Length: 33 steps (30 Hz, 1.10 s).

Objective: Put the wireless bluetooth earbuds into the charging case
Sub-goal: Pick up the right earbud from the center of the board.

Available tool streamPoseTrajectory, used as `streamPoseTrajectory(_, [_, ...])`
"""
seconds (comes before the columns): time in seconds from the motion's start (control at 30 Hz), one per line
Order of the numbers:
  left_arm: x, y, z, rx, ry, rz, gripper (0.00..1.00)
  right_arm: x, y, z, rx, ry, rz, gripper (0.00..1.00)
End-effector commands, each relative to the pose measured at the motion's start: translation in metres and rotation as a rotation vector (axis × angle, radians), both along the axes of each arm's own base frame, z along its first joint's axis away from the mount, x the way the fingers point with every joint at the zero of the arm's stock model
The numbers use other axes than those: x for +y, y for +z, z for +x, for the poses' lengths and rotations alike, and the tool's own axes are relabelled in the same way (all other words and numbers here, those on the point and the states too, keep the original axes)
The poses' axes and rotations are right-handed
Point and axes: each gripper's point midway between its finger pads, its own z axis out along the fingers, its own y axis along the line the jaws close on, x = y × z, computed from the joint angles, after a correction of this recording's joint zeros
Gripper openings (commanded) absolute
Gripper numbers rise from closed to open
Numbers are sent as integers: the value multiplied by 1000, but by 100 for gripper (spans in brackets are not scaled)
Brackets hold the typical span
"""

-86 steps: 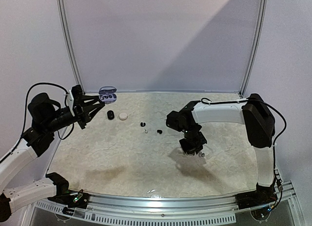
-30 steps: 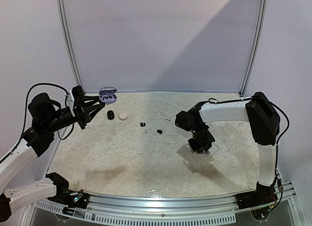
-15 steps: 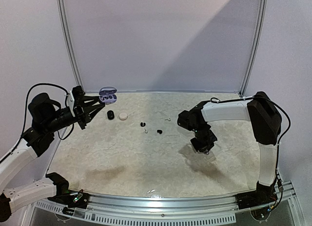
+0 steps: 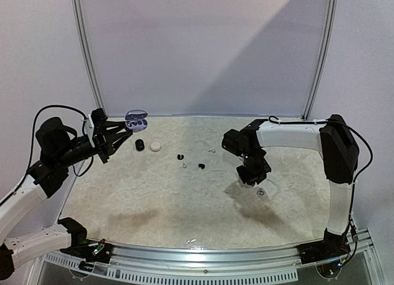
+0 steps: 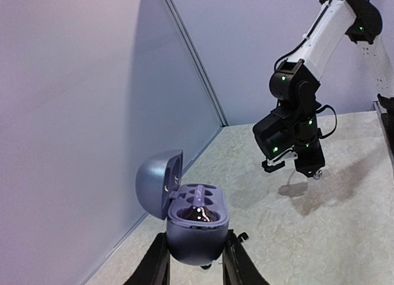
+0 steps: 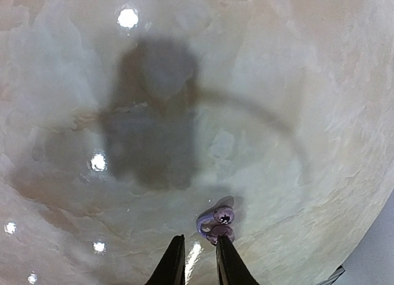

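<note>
My left gripper (image 5: 196, 269) is shut on a purple charging case (image 5: 196, 220), held up in the air at the far left with its lid open (image 4: 136, 119). One dark bud seems to sit in the near socket; the others look empty. A purple-tinted silver earbud (image 6: 217, 223) lies on the table (image 4: 261, 192). My right gripper (image 6: 198, 263) hangs just above the table with its fingers a narrow gap apart and nothing between them. The bud lies just off the tip of the right finger (image 6: 225, 263). In the top view the right gripper (image 4: 253, 177) is slightly left of and behind the bud.
A small black case (image 4: 140, 144) and a white round case (image 4: 156, 146) sit at the back left. Two black buds (image 4: 180, 156) (image 4: 201, 166) and a whitish bud (image 4: 184, 165) lie mid-table, and another pale bud (image 4: 211, 151) lies behind them. The right arm (image 5: 289, 137) shows in the left wrist view.
The right arm has swung its gripper to the right and then slightly back, and the earbud now shows on the table beside it. The left arm and the case have not moved.
</note>
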Motion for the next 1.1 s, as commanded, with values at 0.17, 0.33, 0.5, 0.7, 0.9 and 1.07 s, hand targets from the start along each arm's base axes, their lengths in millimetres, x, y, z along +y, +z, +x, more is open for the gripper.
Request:
streamPoseTrajectory(0.17, [-2,-5,-2,2,-8,7,0,9,-23,-20,58,-70,88,19])
streamPoseTrajectory(0.33, [-2,-4,-2,1,-7,7,0,1,-28,-20,67,-75,59,19])
streamPoseTrajectory(0.5, [-2,-4,-2,0,-5,5,0,-13,-30,-21,68,-78,6,19])
streamPoseTrajectory(0.7, [-2,-4,-2,-2,-4,8,0,-21,-32,-20,67,-79,-15,19])
streamPoseTrajectory(0.9, [-2,-4,-1,1,-7,9,0,-31,-25,-14,43,-57,-75,19])
streamPoseTrajectory(1.07, [-3,-5,-1,3,-8,10,0,-37,-24,-13,44,-48,-95,19])
